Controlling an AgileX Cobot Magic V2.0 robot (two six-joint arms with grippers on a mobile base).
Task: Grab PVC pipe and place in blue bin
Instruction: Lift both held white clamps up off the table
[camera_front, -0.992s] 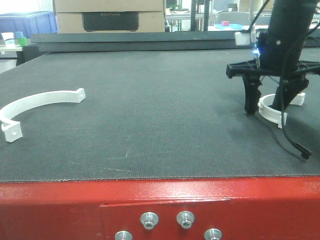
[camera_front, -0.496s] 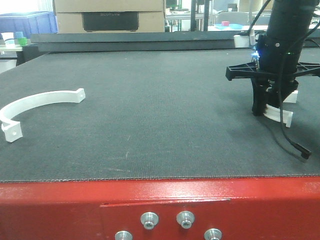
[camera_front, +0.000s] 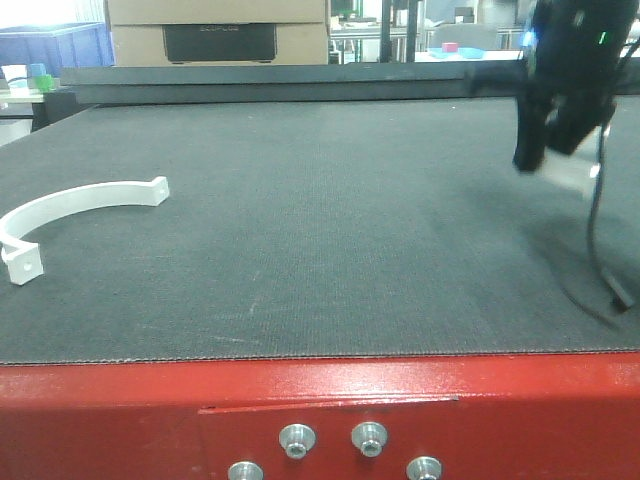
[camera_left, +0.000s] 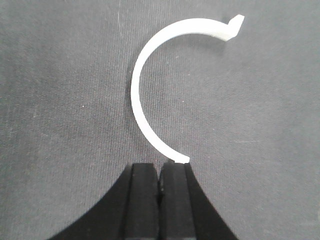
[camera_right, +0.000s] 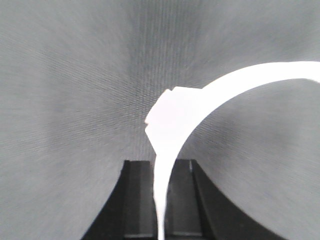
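A white C-shaped PVC pipe (camera_right: 200, 100) is clamped between the fingers of my right gripper (camera_right: 161, 170), which is shut on the middle of its curve. In the front view this gripper (camera_front: 558, 150) hangs above the mat at the far right, with a bit of the white pipe (camera_front: 570, 176) showing under it. Another PVC pipe (camera_front: 85, 200) lies flat on the mat at the left. The left wrist view shows that pipe (camera_left: 142, 115) just ahead of my left gripper (camera_left: 160, 172), whose jaws are shut together on nothing. A blue bin (camera_front: 55, 42) stands far back at the left.
The dark mat (camera_front: 320, 230) ends at a red front edge (camera_front: 320, 400). A black cable (camera_front: 600, 270) trails down from the right arm onto the mat. Cardboard boxes (camera_front: 220, 30) stand behind the table.
My right gripper closed on the pipe at the right and lifted it off the mat. The left pipe has not moved.
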